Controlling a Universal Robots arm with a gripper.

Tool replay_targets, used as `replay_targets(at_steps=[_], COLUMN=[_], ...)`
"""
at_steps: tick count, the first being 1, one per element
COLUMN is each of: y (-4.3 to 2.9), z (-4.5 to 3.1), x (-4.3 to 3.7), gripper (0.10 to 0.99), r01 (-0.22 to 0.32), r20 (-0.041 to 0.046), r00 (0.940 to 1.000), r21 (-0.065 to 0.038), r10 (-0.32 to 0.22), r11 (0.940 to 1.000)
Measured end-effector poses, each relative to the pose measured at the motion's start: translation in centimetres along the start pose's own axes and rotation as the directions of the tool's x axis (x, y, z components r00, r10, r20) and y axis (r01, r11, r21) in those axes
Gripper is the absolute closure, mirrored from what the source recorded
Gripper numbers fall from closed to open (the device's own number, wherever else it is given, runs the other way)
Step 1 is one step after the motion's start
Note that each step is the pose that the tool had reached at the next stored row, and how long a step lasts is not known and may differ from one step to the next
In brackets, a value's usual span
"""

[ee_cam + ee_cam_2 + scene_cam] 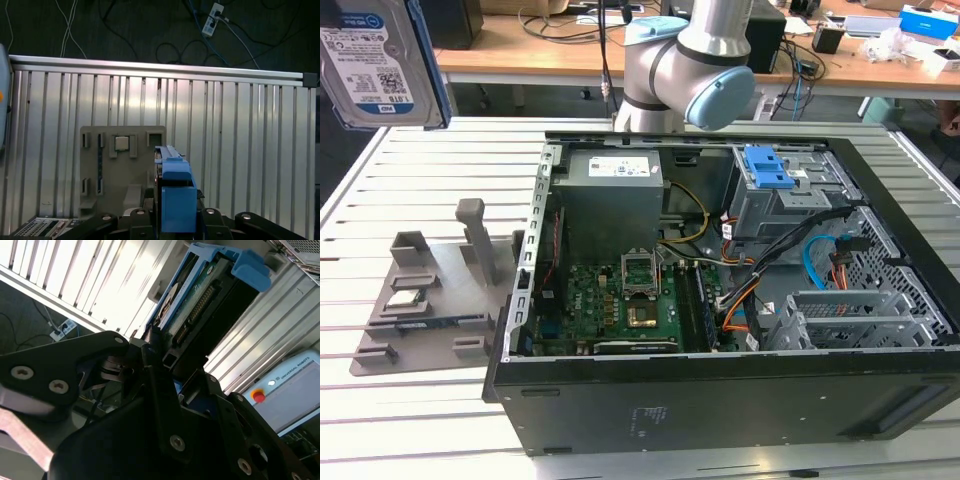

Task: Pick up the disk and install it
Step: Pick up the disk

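Exterior view shows the disk (378,60) raised in the air, well off to the exterior view's left of the open computer case (720,400) and higher than it, very near to the camera. Its label (370,70) faces the camera: white above and blue below, with barcodes and lines of small print. A blue bracket (442,80) runs along its edge.

In the second wrist view the disk (195,305) stands out from the gripper (162,357). Its green circuit-board side and a row of connector pins are visible, and the black jaws are closed upon its near end. In the first wrist view the disk (172,170) is seen edge-on. The gripper (176,220) has one jaw against each side of the bracket, so the disk is held and touches nothing else.

Just beside the case, on the exterior view's left, a grey fixture plate (430,300) lies on the slatted metal table (420,170). A small processor chip (405,297) sits in one of its pockets. Inside the case, at the far side, there is a grey drive cage (790,210) with blue tabs (770,170), and a power supply with a white printed sticker (620,167). The robot arm (690,60) rises behind the case.
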State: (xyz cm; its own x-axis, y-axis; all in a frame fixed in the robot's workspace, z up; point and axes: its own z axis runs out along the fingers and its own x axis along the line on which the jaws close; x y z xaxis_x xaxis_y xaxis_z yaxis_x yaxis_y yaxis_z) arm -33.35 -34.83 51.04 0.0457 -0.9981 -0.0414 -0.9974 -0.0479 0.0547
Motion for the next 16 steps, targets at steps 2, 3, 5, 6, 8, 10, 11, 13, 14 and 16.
replay_targets(at_steps=[2,3,5,6,8,10,11,13,14,16], y=[-0.01,0.0,0.01,0.01,0.02,0.02,0.02,0.02,0.02,-0.45], z=[-0.28,-0.49,-0.83,-0.93,-1.06,-1.08,-1.08,-1.1,-1.1,-1.12], x=[-0.01,-0.02,-0.04,-0.04,-0.04,-0.04,-0.04,-0.04,-0.04,-0.02], gripper=[0.718,0.718,0.718,0.718,0.718,0.718,0.718,0.718,0.718,0.718], r01=[0.0,0.0,0.0,0.0,0.0,0.0,0.0,0.0,0.0,0.0], r20=[0.0005,0.0009,0.0018,0.002,0.0023,0.0022,0.0022,0.0022,0.0023,0.0022], r00=[1.0,1.0,1.0,1.0,1.0,1.0,1.0,1.0,1.0,1.0], r21=[0.0,0.0,0.0,0.0,0.0,0.0,0.0,0.0,0.0,0.0], r10=[0.0,0.0,0.0,0.0,0.0,0.0,0.0,0.0,0.0,0.0], r11=[1.0,1.0,1.0,1.0,1.0,1.0,1.0,1.0,1.0,1.0])
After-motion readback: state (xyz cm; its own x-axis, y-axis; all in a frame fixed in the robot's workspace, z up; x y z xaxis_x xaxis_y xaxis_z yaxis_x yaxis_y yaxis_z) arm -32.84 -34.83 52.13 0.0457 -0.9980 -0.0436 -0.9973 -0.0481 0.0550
